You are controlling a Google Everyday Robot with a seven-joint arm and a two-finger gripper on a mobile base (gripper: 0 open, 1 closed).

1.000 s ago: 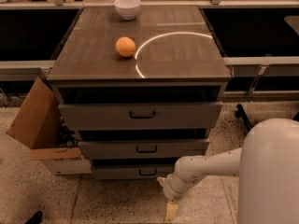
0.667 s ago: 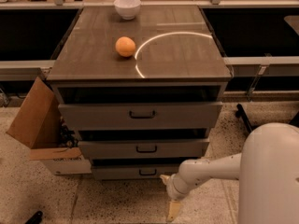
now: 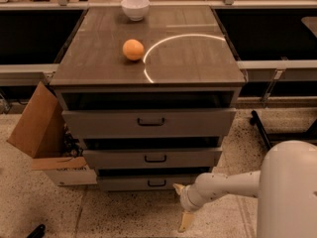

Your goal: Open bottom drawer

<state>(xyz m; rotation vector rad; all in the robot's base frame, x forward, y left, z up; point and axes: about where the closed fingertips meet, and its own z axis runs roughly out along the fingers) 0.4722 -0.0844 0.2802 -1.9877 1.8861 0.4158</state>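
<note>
The bottom drawer (image 3: 133,183) is the lowest, slimmest grey front of the cabinet, with a small dark bail handle (image 3: 157,183). Its front sits close to the cabinet body. My gripper (image 3: 180,207) is low, just right of and in front of that drawer, at the end of my white arm (image 3: 228,185). Its two pale fingers are spread apart, one fingertip (image 3: 177,187) near the drawer's right end and the other (image 3: 184,222) lower over the floor. It holds nothing and is a little right of the handle.
The mid-sized drawer (image 3: 153,158) and the widest top drawer (image 3: 148,122) are above. An orange (image 3: 133,49) and a white bowl (image 3: 135,7) sit on the cabinet top. An open cardboard box (image 3: 39,133) stands at the left. The floor is speckled.
My gripper has shifted slightly right and down, closer to the bottom drawer's right end. The drawers have not moved.
</note>
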